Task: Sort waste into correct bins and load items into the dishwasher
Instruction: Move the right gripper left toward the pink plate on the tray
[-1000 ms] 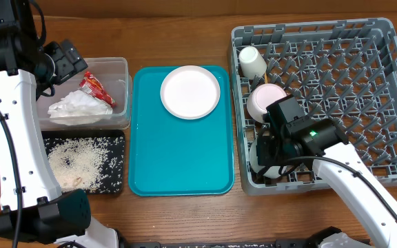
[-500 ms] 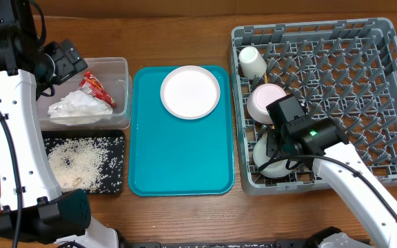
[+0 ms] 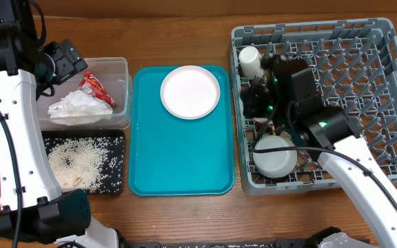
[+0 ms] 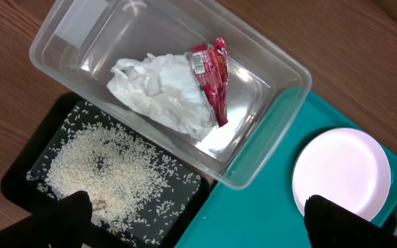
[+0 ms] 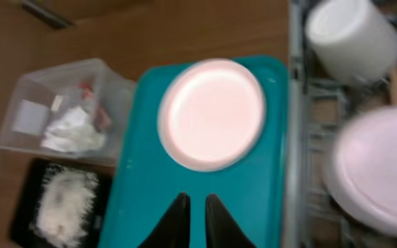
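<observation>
A pale pink plate [image 3: 190,91] lies at the far end of the teal tray [image 3: 181,162]; it also shows in the left wrist view [image 4: 341,172] and the right wrist view [image 5: 212,114]. The clear tub [image 3: 121,69] holds the crumpled napkin [image 3: 74,107] and the red wrapper [image 3: 94,87]. The black tray [image 3: 118,141] holds rice [image 3: 81,162]. In the grey rack [image 3: 384,31] are a white cup [image 3: 249,60], a white bowl [image 3: 274,155] and a pale bowl [image 5: 378,172]. My right gripper [image 3: 253,102] is shut and empty above the rack's left side. My left gripper [image 3: 64,62] hangs open above the tub. I cannot make out the chopsticks.
The teal tray lies between the bins on the left and the rack on the right. The rack's upright pegs fill its right part. Bare wooden table runs along the back and the front edge.
My right arm has swung from the rack's front left corner toward its back left, uncovering the white bowl and now covering the pale bowl. The left arm has not moved.
</observation>
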You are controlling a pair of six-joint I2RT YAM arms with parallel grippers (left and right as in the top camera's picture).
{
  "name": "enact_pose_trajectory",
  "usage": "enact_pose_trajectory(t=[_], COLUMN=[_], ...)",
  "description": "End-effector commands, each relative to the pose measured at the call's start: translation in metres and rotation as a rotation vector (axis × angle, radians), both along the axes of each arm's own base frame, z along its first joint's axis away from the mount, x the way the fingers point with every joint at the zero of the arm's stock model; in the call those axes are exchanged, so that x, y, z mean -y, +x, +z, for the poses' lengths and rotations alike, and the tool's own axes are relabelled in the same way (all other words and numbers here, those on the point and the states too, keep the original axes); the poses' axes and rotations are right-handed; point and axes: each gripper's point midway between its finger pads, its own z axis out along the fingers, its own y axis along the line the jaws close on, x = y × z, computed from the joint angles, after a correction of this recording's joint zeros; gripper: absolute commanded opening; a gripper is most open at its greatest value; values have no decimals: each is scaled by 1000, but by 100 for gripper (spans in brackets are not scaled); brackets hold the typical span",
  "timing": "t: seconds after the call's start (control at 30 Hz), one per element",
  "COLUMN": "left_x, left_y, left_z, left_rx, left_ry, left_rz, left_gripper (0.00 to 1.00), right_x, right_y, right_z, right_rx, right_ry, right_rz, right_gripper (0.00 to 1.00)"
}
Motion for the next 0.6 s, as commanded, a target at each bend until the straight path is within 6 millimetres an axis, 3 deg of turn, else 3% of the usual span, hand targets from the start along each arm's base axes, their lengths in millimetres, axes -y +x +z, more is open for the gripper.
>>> enact_pose_trajectory(t=[0.0,0.13,0.27,0.4,0.57], left_x=[1,1,1,1,1], left_y=[-1,-1,-1,-1,-1], left_z=[6,6,6,6,6], left_rx=[18,18,18,18,18], left_ry=[4,4,4,4,4], left_rz=[-9,-9,-9,-9,-9], left_gripper=[100,100,100,100,100], right_x=[-35,-72,-105,-120,-131], right_y=[13,37,57,74,78], right_z=[0,-21,-67,-122,-170], right_rx=[35,91,122,121,101], right_ry=[58,72,19,-57,-101], right_rz=[87,143,178,132,126], right_gripper=[11,17,23,18,24])
